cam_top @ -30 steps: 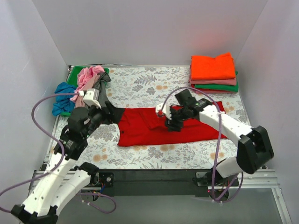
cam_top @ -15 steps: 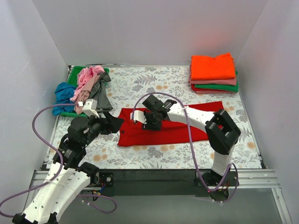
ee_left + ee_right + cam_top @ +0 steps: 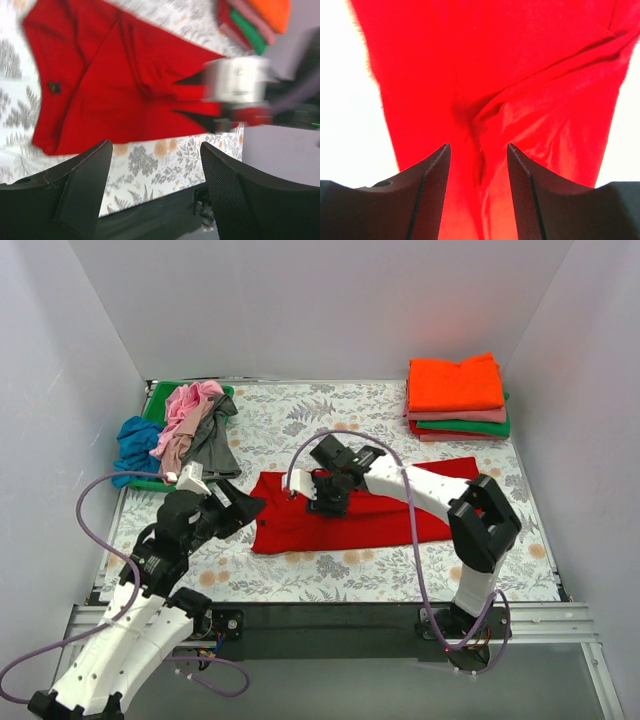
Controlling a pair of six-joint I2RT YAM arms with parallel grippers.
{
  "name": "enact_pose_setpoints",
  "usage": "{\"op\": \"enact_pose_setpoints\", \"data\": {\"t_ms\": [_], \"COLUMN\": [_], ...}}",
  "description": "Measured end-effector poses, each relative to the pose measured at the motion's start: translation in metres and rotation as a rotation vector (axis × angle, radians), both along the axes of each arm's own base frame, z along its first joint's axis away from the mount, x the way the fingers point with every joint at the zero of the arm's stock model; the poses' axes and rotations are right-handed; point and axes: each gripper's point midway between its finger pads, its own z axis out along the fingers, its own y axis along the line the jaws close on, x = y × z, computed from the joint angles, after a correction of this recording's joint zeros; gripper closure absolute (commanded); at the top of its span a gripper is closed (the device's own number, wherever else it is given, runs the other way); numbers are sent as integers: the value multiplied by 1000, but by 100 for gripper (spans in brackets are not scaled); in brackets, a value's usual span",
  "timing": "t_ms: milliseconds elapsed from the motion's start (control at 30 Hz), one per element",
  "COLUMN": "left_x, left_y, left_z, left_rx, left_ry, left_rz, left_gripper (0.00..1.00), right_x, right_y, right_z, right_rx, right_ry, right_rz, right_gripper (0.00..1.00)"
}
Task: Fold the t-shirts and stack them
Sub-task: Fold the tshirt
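A large red t-shirt (image 3: 370, 515) lies partly folded across the middle of the floral cloth. My right gripper (image 3: 325, 502) is low over its left part, open. In the right wrist view its jaws (image 3: 477, 165) straddle a raised wrinkle of the red t-shirt (image 3: 485, 75). My left gripper (image 3: 243, 510) hovers open just off the shirt's left edge. The left wrist view looks between the gripper's open fingers (image 3: 155, 165), nothing in them, onto the red t-shirt (image 3: 110, 85). Folded t-shirts are stacked at the back right, orange (image 3: 455, 383) on top, with pink and green (image 3: 470, 426) below.
Unfolded shirts are heaped at the back left: pink (image 3: 190, 403), grey (image 3: 213, 443) and blue (image 3: 160, 400). White walls close in three sides. The right arm (image 3: 237, 87) shows blurred in the left wrist view. The black table edge (image 3: 330, 615) runs along the front.
My right gripper has slid left along the red shirt, from its middle to its left part. My left gripper has drawn back a little toward the front. Both stay open.
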Motion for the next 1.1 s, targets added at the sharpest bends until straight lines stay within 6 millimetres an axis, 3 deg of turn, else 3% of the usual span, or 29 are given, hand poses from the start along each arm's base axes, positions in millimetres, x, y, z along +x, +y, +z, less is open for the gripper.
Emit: {"op": "enact_pose_setpoints", "data": {"t_ms": [67, 133, 267, 333, 433, 600, 733, 833, 900, 967, 1033, 1100], "left_x": [-2, -6, -18, -26, -34, -38, -36, -29, -25, -20, -16, -13], "left_y": [-2, -4, -7, -6, -4, -2, 2, 5, 8, 10, 11, 14], "left_z": [-26, -54, -99, -117, -134, -161, -182, -188, -189, -189, -187, -185], "left_rx": [-29, -44, -56, -60, -73, -75, -42, -26, -20, -20, -19, -18], "left_ry": [135, 280, 526, 612, 689, 763, 803, 795, 779, 758, 736, 715], "left_rz": [39, 75, 138, 170, 219, 268, 311, 344, 364, 381, 391, 407], "left_gripper": [31, 32, 34, 37, 40, 42, 48, 61, 80, 91, 99, 100], "right_x": [2, 17, 52, 56, 43, 18, 16, 18, 20, 20, 21, 24], "right_y": [-9, -28, -103, -139, -170, -195, -203, -204, -205, -207, -213, -222], "right_z": [20, 46, 84, 85, 71, 47, 52, 61, 65, 66, 67, 66], "right_rx": [53, 136, 266, 296, 321, 360, 402, 433, 444, 448, 444, 426], "right_ry": [22, 18, -24, -24, 28, 124, 116, 90, 76, 69, 57, 41], "right_rz": [-14, -65, -258, -351, -431, -522, -548, -546, -549, -555, -576, -612], "right_gripper": [44, 44, 44, 44, 44, 43, 43, 43, 43, 43, 43, 43]}}
